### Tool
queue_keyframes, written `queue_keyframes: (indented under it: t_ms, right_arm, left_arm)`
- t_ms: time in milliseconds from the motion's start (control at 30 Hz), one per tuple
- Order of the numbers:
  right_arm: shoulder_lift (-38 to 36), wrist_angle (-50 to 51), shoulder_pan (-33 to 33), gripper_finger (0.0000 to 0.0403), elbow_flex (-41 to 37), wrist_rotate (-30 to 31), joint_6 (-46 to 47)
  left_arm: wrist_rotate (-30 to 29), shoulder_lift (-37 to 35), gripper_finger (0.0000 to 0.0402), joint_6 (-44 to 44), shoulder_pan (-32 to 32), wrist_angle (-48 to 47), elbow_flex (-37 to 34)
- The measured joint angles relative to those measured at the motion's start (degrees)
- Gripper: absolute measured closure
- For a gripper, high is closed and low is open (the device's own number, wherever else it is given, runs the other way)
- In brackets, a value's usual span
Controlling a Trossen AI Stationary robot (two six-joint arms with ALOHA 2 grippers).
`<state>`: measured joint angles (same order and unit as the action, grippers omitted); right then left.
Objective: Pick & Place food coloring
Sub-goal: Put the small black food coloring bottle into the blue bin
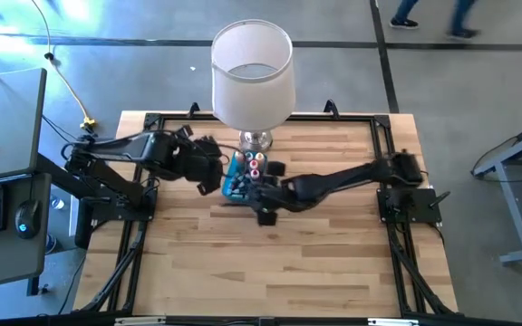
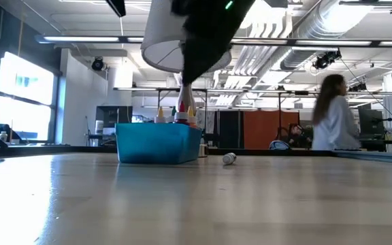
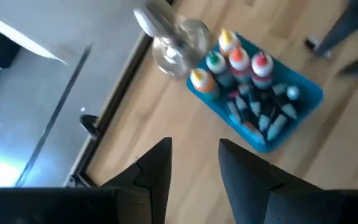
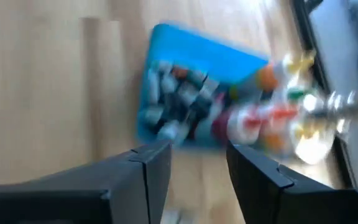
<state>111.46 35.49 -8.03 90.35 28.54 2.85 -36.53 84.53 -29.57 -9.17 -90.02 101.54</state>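
The food coloring bottles (image 3: 247, 74) stand and lie in a blue tray (image 3: 306, 90) beside the lamp base: taller orange, green and red droppers at one end, small dark vials (image 3: 263, 112) at the other. In the low view their tips (image 2: 182, 112) stick up above the tray wall (image 2: 158, 146), and one small vial (image 2: 229, 158) lies on its side on the table to the tray's right. My left gripper (image 3: 194, 146) is open above bare wood just left of the tray (image 1: 236, 186). My right gripper (image 4: 197, 149) is open and hovers by the tray's near-right side (image 1: 259, 195).
A table lamp with a white shade (image 1: 252, 72) and a shiny metal base (image 3: 173, 43) stands right behind the tray. A black frame (image 1: 243, 118) runs round the table top. The near half of the table (image 1: 270, 263) is bare wood. A person (image 2: 332, 112) moves in the room beyond.
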Motion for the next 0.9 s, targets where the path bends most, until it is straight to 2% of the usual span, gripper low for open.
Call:
queue_keyframes:
  t_ms: [167, 267, 333, 433, 500, 600, 667, 767, 900]
  right_arm:
    - [-8.48, 15.81, -2.98, 0.0254, -4.35, 3.92, 9.08]
    - [-14.62, 14.16, -4.44, 0.0254, -12.37, 6.34, 12.85]
    - [-18.79, 10.03, -5.65, 0.0254, -19.29, 6.52, 15.11]
    - [-25.21, 1.34, -7.29, 0.0254, -29.99, 9.88, 18.68]
    - [-29.44, -4.5, -7.88, 0.0254, -36.45, 13.32, 20.75]
    - [-34.71, -13.05, -8.11, 0.0254, -44.39, 17.2, 22.63]
    - [-38.15, -17.85, -8.13, 0.0254, -48.01, 18.13, 21.26]
    - [-43.11, -22.09, -8.22, 0.0254, -51.82, 17.21, 20.41]
    - [-48.7, -23.0, -8.71, 0.0253, -54.05, 15.56, 20.3]
  left_arm:
    - [-1.0, -3.4, 0.0273, -10.53, -8.33, 0.76, -8.04]
    - [-6.0, -5.29, 0.0273, -22.63, -16.2, 5.1, -16.74]
    - [-9.35, -5.35, 0.0273, -28.87, -20.38, 14.08, -23.0]
    - [-10.36, -4.57, 0.0273, -33.22, -23.99, 31.09, -30.27]
    - [-10.1, -2.1, 0.0273, -29.69, -23.81, 44.71, -33.68]
    - [-3.65, 3.35, 0.0273, -20.2, -21.03, 60.13, -35.44]
    - [-1.51, 7.58, 0.0273, -16.1, -18.92, 69.58, -34.89]
    - [-2.61, 14.58, 0.0273, -15.27, -15.59, 78.03, -33.38]
    - [-3.26, 22.44, 0.0273, -18.52, -10.81, 81.51, -29.63]
